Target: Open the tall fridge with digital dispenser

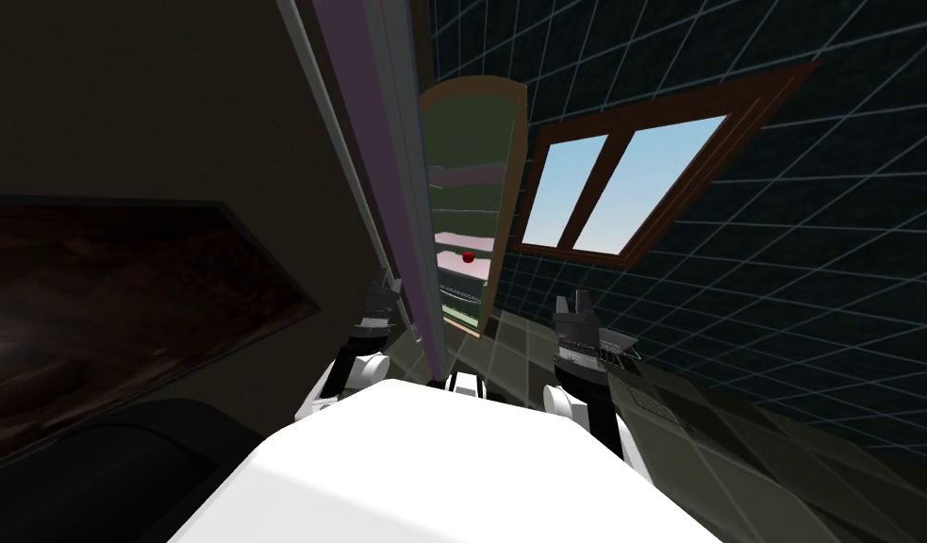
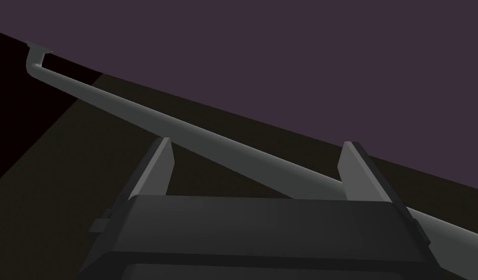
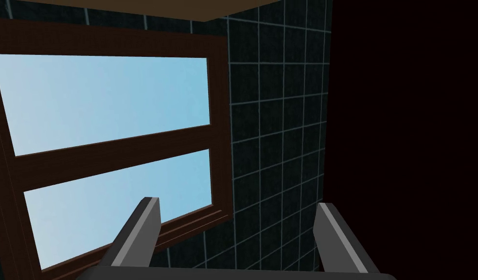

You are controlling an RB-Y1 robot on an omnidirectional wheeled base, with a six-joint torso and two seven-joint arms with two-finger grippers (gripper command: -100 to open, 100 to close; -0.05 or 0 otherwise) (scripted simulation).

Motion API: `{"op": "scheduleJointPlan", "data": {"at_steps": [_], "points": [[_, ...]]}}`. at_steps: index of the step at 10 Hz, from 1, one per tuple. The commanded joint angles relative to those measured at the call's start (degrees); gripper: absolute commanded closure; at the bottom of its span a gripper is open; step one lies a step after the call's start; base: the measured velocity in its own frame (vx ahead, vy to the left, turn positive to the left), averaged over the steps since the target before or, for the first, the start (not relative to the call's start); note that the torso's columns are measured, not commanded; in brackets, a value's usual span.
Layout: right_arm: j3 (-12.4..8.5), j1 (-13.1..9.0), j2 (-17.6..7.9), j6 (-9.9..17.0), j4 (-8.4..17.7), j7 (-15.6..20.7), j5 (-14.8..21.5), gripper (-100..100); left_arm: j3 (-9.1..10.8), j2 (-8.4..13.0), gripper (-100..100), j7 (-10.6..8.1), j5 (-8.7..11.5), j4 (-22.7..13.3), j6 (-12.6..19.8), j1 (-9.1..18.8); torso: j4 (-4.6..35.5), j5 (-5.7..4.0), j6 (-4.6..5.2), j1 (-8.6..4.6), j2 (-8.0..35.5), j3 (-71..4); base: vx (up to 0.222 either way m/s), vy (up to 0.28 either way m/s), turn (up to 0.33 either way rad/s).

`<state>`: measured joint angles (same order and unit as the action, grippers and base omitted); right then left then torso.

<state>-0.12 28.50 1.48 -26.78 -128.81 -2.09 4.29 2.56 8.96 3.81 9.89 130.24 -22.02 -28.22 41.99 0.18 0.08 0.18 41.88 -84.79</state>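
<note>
The fridge door [image 1: 376, 141] stands swung open and shows edge-on as a long purple strip. Past it lies the fridge's inside [image 1: 466, 189], with shelves and a small red item [image 1: 468, 256]. A long grey bar handle [image 2: 135, 114] runs along the purple door face [image 2: 281, 58]. My left gripper [image 2: 257, 155] is open, and the bar passes between its fingers [image 2: 161, 165] without being pressed. In the head view this left gripper [image 1: 381, 300] sits right beside the handle [image 1: 346, 160]. My right gripper [image 1: 579, 316] hangs open in the air to the right, holding nothing.
A dark brown picture hangs on the wall at my left. A brown-framed window [image 1: 621, 184] sits in the dark tiled wall [image 1: 810, 283] to the right of the fridge. Pale floor tiles [image 1: 518, 339] show between the arms.
</note>
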Motion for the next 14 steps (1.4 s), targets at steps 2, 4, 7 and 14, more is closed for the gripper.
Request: {"op": "scheduleJointPlan", "data": {"at_steps": [2,4,7,14], "points": [[0.00,0.00,0.00,0.00,0.00,0.00,0.00,0,0.85,0.23,-100,-1.03,1.62,-4.54,0.94,0.21,-0.12,0.15,-0.05,0.30,-0.17,-0.08,0.010,-0.057,0.099],[0.00,0.00,0.00,0.00,0.00,0.00,0.00,0,1.41,0.38,-100,-1.59,2.45,-6.23,1.31,0.37,-0.08,0.07,-0.01,0.10,-0.13,-0.06,0.031,-0.067,0.107],[0.00,0.00,0.00,0.00,0.00,0.00,0.00,0,2.32,0.65,-100,-2.47,3.80,-8.90,1.90,0.62,-0.33,0.25,0.05,0.31,-0.49,-0.26,0.027,-0.064,0.095],[-0.01,0.01,-0.01,0.00,0.00,0.00,0.00,0,4.80,-1.26,-100,-4.87,7.51,-15.58,3.41,1.17,-0.23,0.22,-0.01,0.28,-0.38,-0.21,0.023,-0.067,0.107]]}}
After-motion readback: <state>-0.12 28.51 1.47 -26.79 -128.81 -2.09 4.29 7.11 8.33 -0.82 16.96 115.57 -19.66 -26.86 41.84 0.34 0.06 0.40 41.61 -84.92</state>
